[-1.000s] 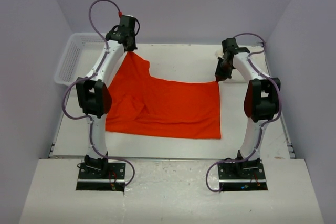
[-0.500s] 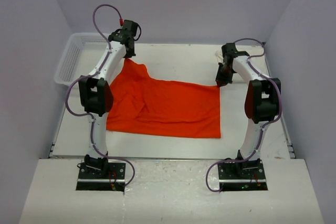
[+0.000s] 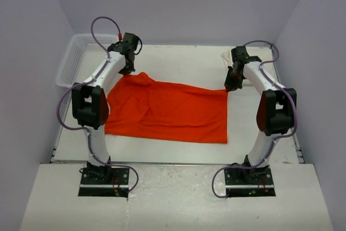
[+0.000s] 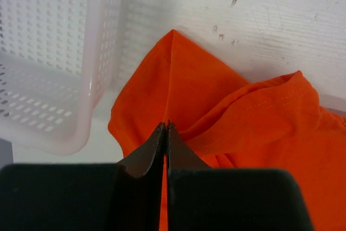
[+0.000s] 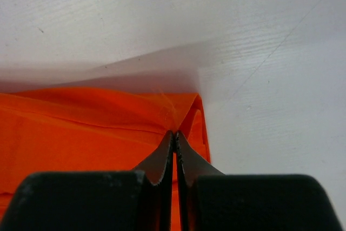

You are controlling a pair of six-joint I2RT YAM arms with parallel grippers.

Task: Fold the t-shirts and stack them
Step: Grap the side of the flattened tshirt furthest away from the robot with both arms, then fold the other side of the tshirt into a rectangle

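Note:
The orange-red t-shirt [image 3: 173, 112] lies spread across the middle of the table, with folds along its left side. My left gripper [image 3: 128, 70] is shut on its far left corner, well above the table; the left wrist view shows the closed jaws [image 4: 166, 126] pinching a ridge of the orange cloth [image 4: 227, 101]. My right gripper [image 3: 230, 85] is shut on the far right corner; in the right wrist view [image 5: 174, 133] the cloth [image 5: 81, 128] is folded double at the jaws. The cream-white t-shirt lies folded at the far right of the table, partly behind the right arm.
The white lattice basket [image 3: 73, 60] stands at the far left of the table, close beside the left gripper, and shows in the left wrist view [image 4: 48, 52].
My left gripper has come down and towards me with the shirt's far left corner, so the raised cloth now lies lower and flatter. The right gripper has barely moved.

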